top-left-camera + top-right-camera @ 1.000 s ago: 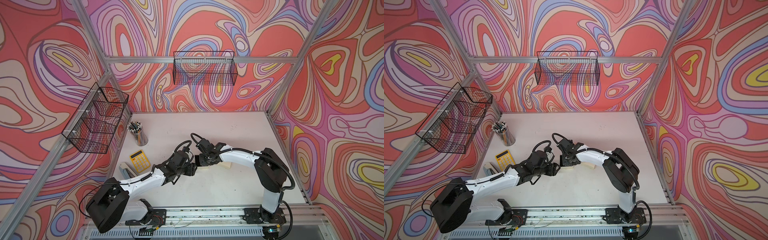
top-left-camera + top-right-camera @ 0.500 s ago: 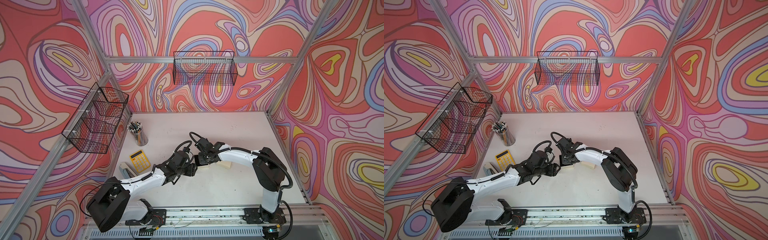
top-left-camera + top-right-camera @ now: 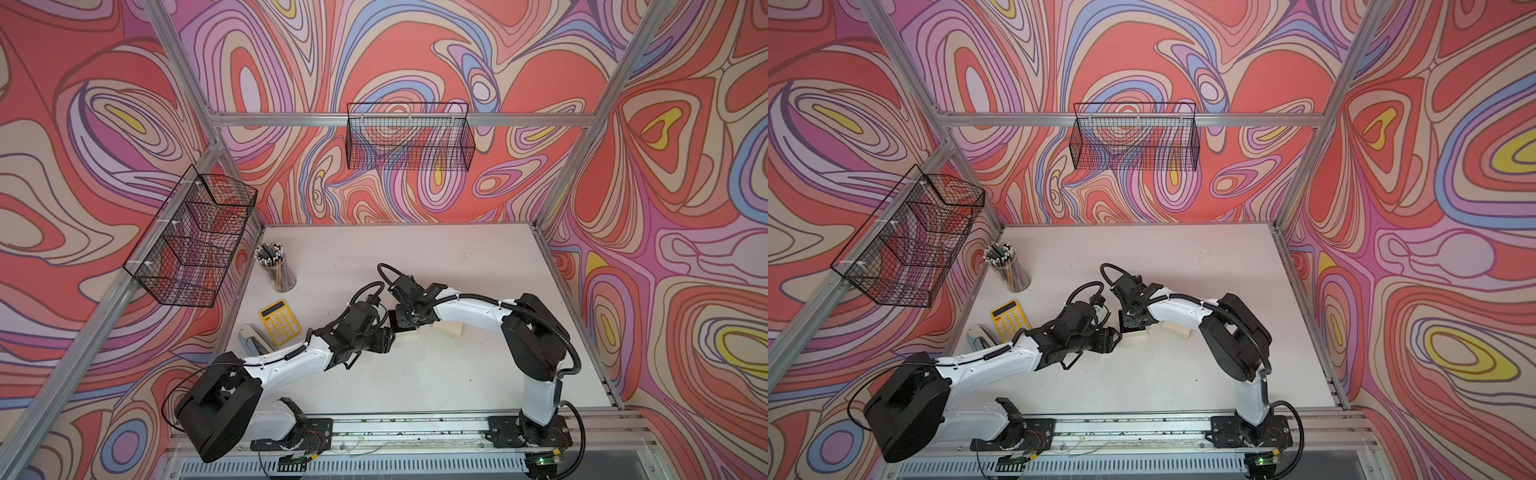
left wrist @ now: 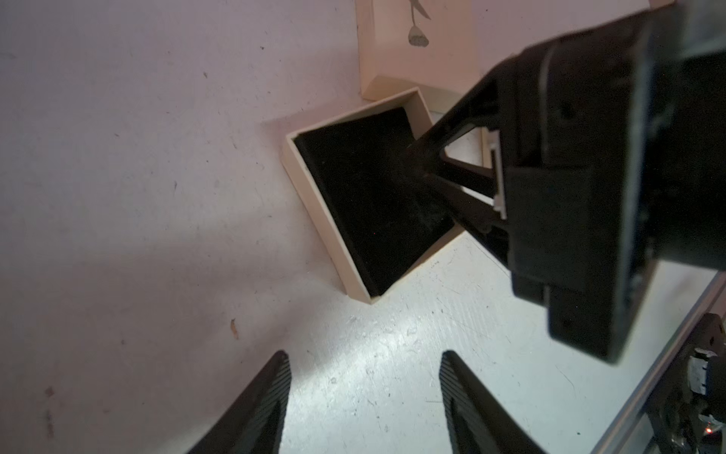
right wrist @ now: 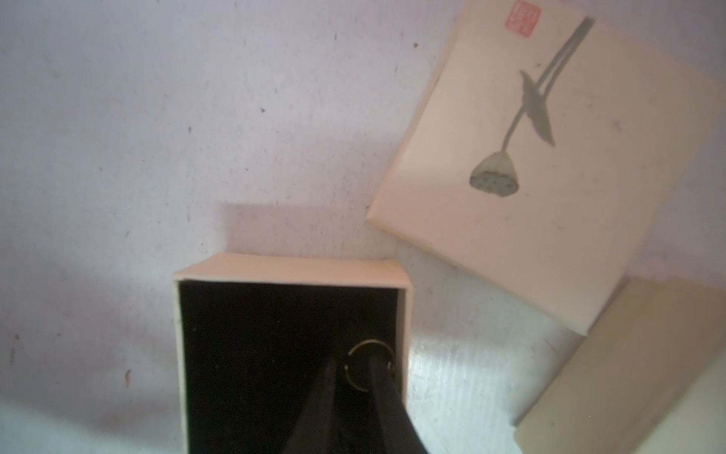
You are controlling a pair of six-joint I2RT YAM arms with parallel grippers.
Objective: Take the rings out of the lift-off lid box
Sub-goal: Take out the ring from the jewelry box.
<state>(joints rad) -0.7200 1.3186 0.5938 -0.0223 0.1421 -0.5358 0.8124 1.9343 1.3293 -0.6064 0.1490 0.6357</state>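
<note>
Right wrist view: right pincer (image 5: 353,367) sits inside the open box (image 5: 290,271), tips low against the black lining, jaws narrow with a small gap. One ring (image 5: 368,342) looks to lie flat, close to the box wall on the lid's side. One finger covers part of its hoop and the other is just outside it. Can't tell if the wire is actually clamped. No other rings visible, in the box or on the counter (image 5: 118,137). Lid (image 5: 542,165) is off, face up, just beside the box, with a second cream box (image 5: 636,365) next to it. Left wrist view: left pincer (image 4: 363,367) is partly open, empty, hovers near the box, not touching it. Step in hand looks like pinching the ring's wall. To do it well: one finger inside the hoop, one outside, close fully on the wire before lifting, then raise straight up, since the box wall is very close on that side. Risk: thin hoop slips off the pads or skids on the lining, and the light box may drag along. Left pincer could pin the box rim if it shifts. Set the ring on bare counter, well apart from the box.
</note>
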